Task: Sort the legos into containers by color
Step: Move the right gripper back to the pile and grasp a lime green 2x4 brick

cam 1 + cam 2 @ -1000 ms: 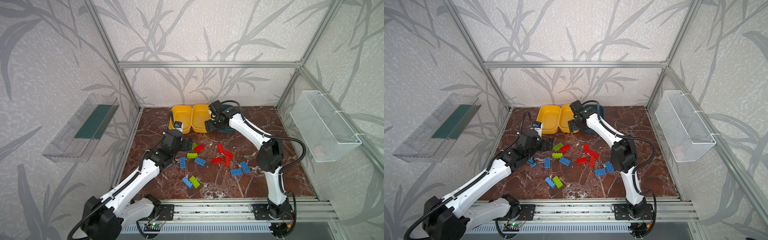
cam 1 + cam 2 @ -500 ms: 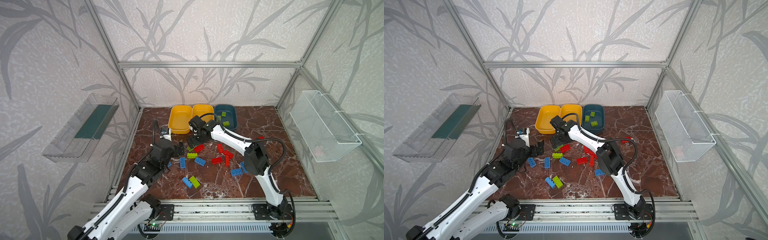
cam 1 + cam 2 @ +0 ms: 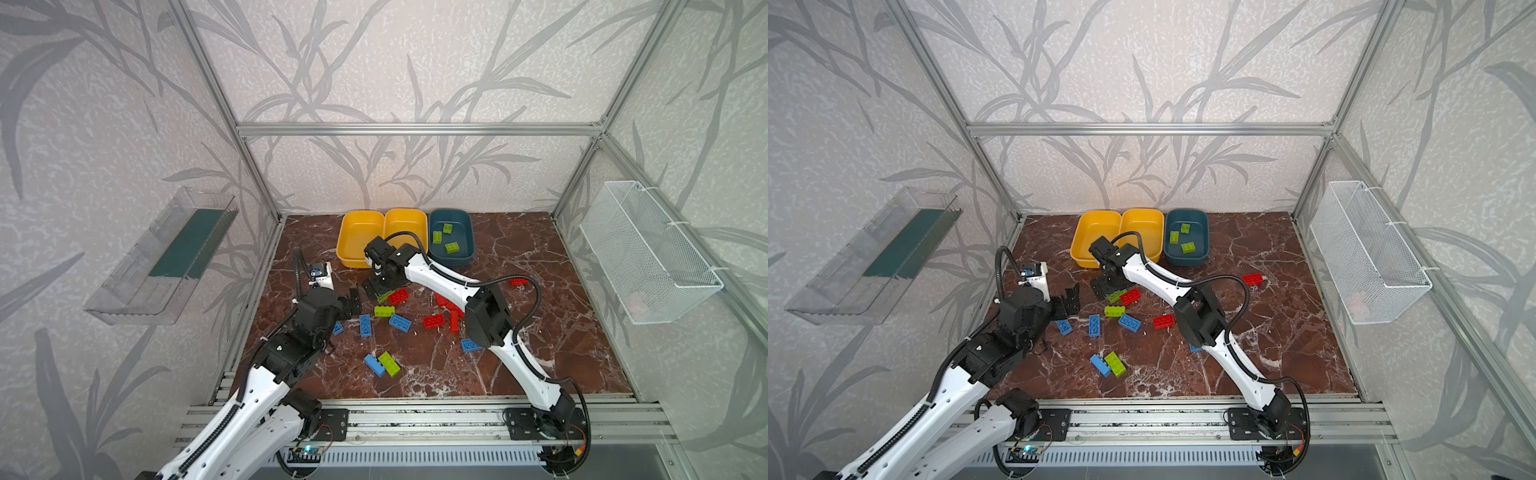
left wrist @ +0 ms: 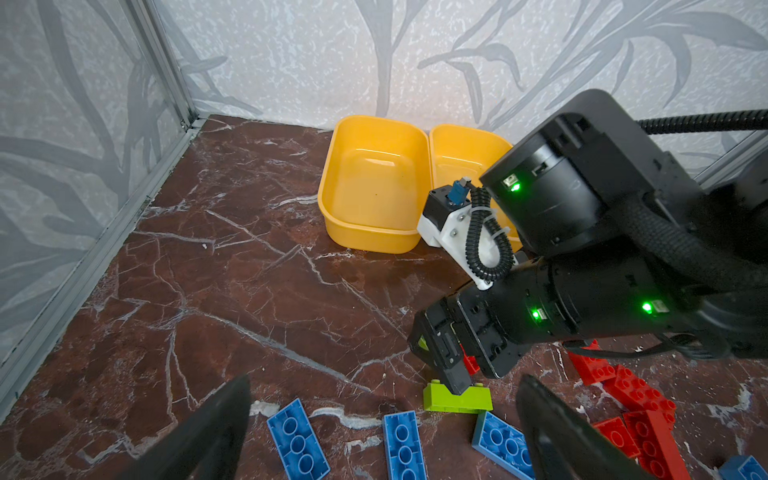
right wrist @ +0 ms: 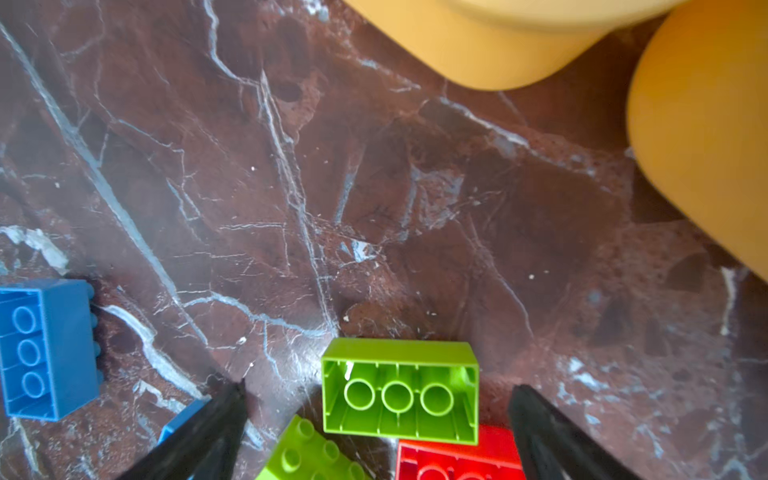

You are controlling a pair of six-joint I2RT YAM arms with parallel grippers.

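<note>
brown marble counter fills the cell floor. clear tray hangs on the left wall, white wire basket on the right wall. at the back of the counter 3 tubs sit in a row, side by side: left yellow tub, mid yellow tub, teal tub w/ 3 green legos lying apart inside it. right arm stretches over the pile. right tool is just in front of the yellow tubs, pointed down, fingers spread wide either side of an upturned green brick w/o touching it, nothing pinched. left tool is high above the counter at the left edge of the pile, fingers spread wide too, nothing btw them. rest of the legos lie loose mid-counter: blue bricks near the left tool, red bricks beside & partly behind the right arm, a second green brick just in front of the right tool, a lone red brick off to the right, and a front blue brick touching a front green brick nearest the front edge.
</note>
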